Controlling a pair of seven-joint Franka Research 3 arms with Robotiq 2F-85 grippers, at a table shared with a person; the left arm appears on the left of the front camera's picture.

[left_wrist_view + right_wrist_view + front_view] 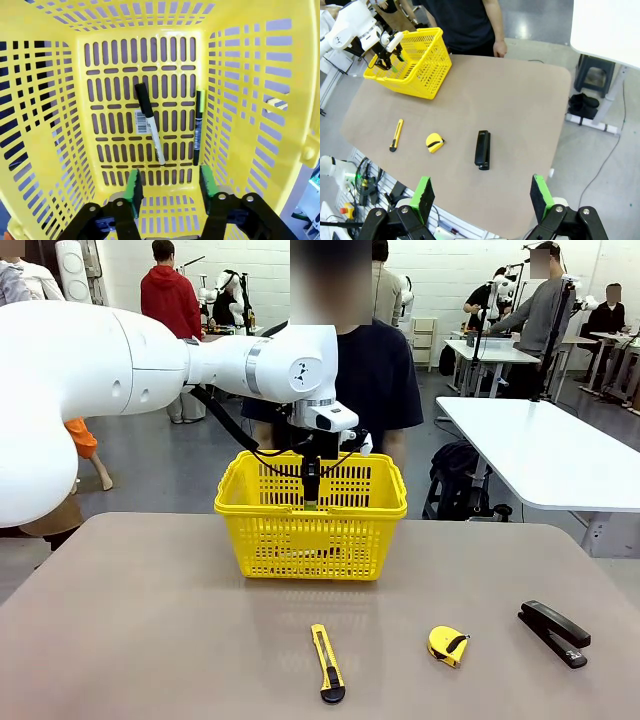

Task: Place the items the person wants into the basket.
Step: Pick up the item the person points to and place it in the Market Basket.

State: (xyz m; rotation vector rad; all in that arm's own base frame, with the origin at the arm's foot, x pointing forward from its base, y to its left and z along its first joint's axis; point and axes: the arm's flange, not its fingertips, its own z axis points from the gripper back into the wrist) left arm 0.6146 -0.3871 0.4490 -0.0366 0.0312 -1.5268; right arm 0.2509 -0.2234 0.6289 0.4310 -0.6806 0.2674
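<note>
Left wrist view: left claw (pixel 170 182) hanging parted, empty, inside basket (pixel 250 100); marker (pixel 150 122) and pen (pixel 198 127) lying on its floor. On counter (pixel 150 640), tape measure (pixel 447 645) waiting. Best lifting straight up, clearing rim.

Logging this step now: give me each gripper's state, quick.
Left gripper: open, empty, inside the basket above the marker and pen.
Right gripper: open, empty, above the table.

White barcode label (pixel 141 122) on the floor of the basket (pixel 50 125), just ahead of the left gripper (pixel 170 182), one edge under the marker (pixel 151 127): bars visible, digits too small to read. Pale print on the pen (pixel 198 125), beyond one fingertip, is illegible.
</note>
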